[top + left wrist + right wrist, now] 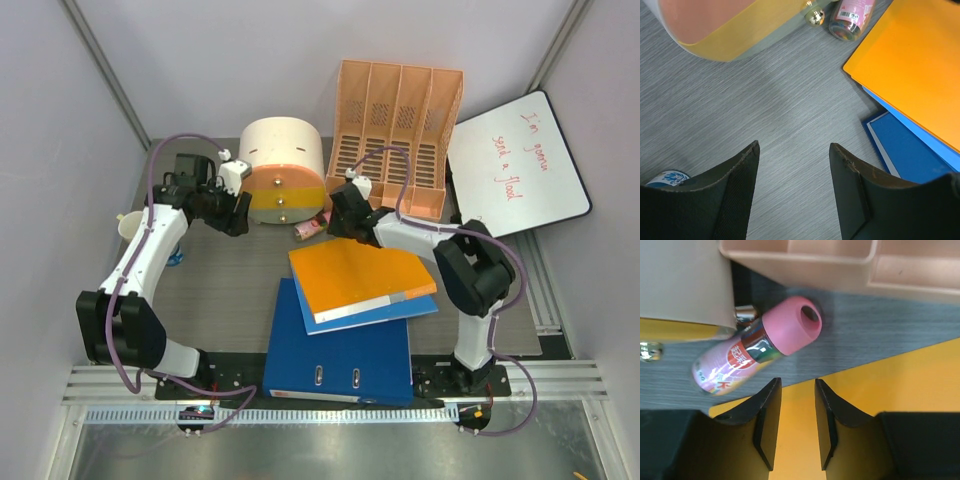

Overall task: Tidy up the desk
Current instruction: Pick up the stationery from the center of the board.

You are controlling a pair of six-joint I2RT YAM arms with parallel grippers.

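The desk [230,290] is a dark grey wood-grain top. An orange folder [360,280] lies askew on a blue binder [340,355] at its middle front. A pink bottle [757,347] lies on its side between the folder and a round cream, orange and yellow drawer box [282,170]. My right gripper [797,381] is open over the folder's far edge [880,375], its tips just short of the bottle, and nothing is between them. My left gripper [794,145] is open above bare desk [765,100] in front of the drawer box [725,30], holding nothing.
A peach file organizer [400,125] stands at the back, and a whiteboard with red writing [520,165] leans at the back right. A cream cup [128,225] and a small blue-and-white item [667,178] sit near the left arm. Grey walls close in both sides.
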